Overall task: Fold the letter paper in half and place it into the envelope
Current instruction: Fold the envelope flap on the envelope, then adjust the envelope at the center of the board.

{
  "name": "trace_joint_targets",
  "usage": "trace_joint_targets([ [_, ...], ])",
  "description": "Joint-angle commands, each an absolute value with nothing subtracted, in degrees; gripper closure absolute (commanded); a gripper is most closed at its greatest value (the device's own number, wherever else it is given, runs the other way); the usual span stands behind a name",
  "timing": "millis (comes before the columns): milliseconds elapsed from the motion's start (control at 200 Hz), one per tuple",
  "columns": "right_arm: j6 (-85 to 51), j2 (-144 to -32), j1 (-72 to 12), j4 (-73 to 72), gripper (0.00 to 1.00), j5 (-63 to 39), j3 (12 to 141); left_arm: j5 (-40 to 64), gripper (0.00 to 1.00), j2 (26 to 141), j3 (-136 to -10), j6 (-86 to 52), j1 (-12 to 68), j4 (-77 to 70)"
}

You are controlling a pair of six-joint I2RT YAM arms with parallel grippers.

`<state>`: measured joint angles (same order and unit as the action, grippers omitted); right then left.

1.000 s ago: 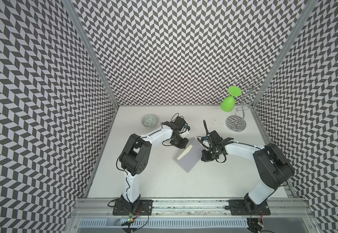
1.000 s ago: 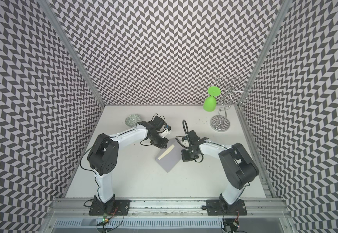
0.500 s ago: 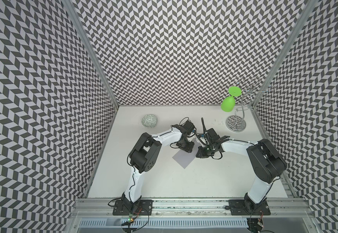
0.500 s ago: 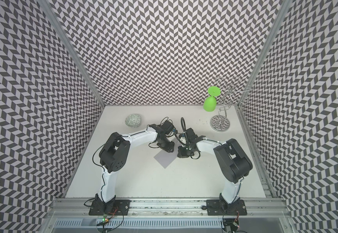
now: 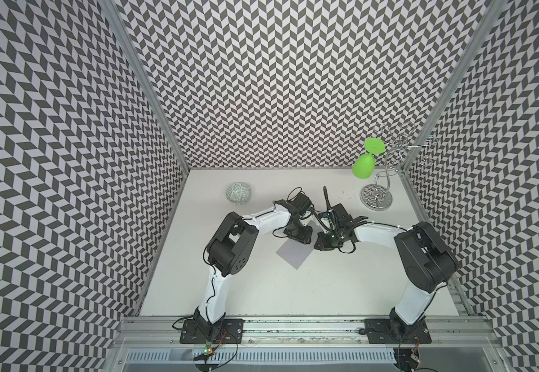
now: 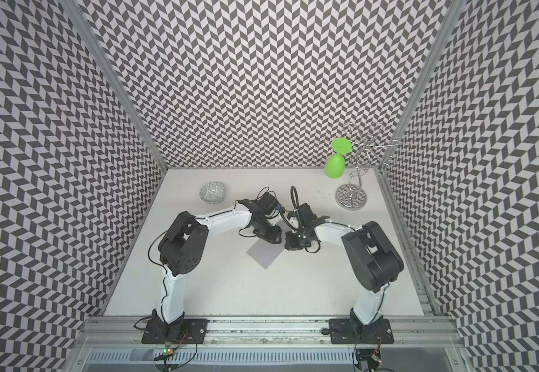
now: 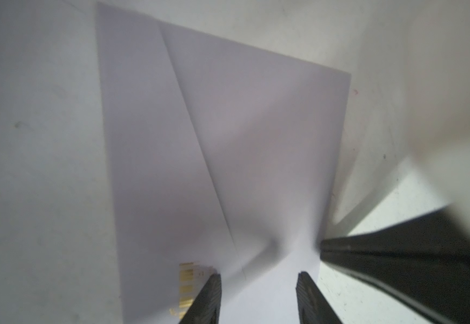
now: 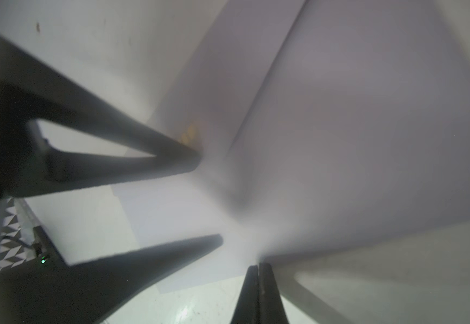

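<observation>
Envelope lies flat mid-table, turned cornerwise, with both my grippers at its far corner. My left gripper stands partly open just above the paper and holds nothing. Lavender paper shows through the gap between its fingers, and a small gold-printed patch sits beside one fingertip. My right gripper is fully closed. Its tips meet the envelope's edge right beside the left gripper, where the paper dimples. I cannot tell whether any paper is pinched between them. A diagonal flap line crosses the envelope in both wrist views. The letter I cannot make out in any view.

The table is plain white, boxed on three sides by chevron walls. A patterned bowl sits at the far left. At the far right a green glass hangs upside down on a wire rack. All three are well apart from the envelope.

My arms rise from bases on the front rail, elbows bowed outward, forearms converging, wrists tipped down close together.
</observation>
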<state>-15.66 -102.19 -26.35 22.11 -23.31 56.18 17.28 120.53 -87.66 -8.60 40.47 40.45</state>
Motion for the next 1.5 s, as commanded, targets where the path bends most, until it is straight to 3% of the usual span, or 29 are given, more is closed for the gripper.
trace_joint_targets([
  [0, -16.1, -100.4, -24.8, 24.8, 1.0, -15.6, 59.6, 18.0, 0.53, 122.9, -84.4, -8.7, 40.9, 40.7],
  [260, -19.3, -105.5, -22.0, 28.1, 1.0, -10.8, 69.4, 18.4, 0.53, 122.3, -84.6, -8.6, 40.6, 40.3],
  [721, -22.9, -107.2, -22.9, 22.5, 1.0, -13.3, 59.6, 25.0, 0.53, 119.6, -79.0, -12.2, 38.4, 34.6],
  [1102, -22.6, -115.1, -23.3, 23.9, 1.0, -13.7, 70.1, 26.4, 0.53, 117.8, -77.9, -13.4, 38.5, 32.7],
  [1392, -19.8, -109.0, -23.3, 23.0, 1.0, -13.6, 67.6, 25.9, 0.5, 118.1, -80.6, -10.8, 37.8, 34.1],
  [1432, -19.1, -107.5, -23.4, 22.5, 0.94, -14.6, 67.7, 26.2, 0.48, 118.1, -81.8, -10.3, 37.9, 34.7],
  [1492, -18.1, -105.1, -23.8, 22.8, 0.76, -13.7, 69.2, 25.8, 0.44, 117.8, -83.8, -9.9, 37.9, 35.6],
])
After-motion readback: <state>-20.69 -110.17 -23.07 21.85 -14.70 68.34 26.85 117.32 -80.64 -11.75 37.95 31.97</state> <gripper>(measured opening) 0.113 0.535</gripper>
